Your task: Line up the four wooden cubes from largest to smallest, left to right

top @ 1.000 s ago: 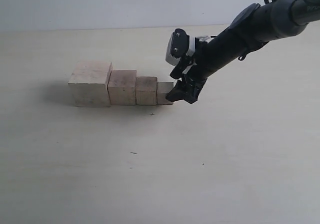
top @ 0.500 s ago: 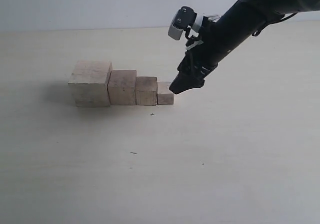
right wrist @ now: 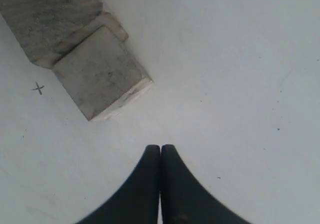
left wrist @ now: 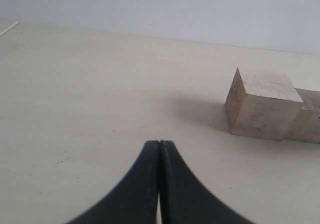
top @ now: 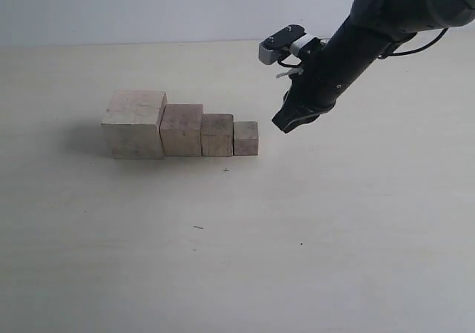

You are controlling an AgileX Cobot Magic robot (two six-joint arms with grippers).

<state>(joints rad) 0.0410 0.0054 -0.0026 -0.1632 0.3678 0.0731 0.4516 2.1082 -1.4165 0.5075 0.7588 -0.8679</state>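
Note:
Four pale wooden cubes stand touching in a row on the table: the largest cube (top: 134,124) at the left, then the second cube (top: 182,129), the third cube (top: 217,134) and the smallest cube (top: 246,138) at the right end. My right gripper (top: 288,124) hangs shut and empty above the table, a short way right of the smallest cube (right wrist: 101,78). In its own view the right gripper (right wrist: 160,148) holds nothing. The left gripper (left wrist: 159,143) is shut and empty, with the largest cube (left wrist: 262,104) ahead of it; the left arm is outside the exterior view.
The pale table (top: 237,259) stretches bare in front of the row, with a few tiny dark specks (top: 198,228). A small cross mark (right wrist: 38,88) lies on the table near the smallest cube. A light wall (top: 148,7) backs the table.
The right gripper has lifted off the smallest cube's right side and drawn back up and to the right. The four cubes have stayed in place.

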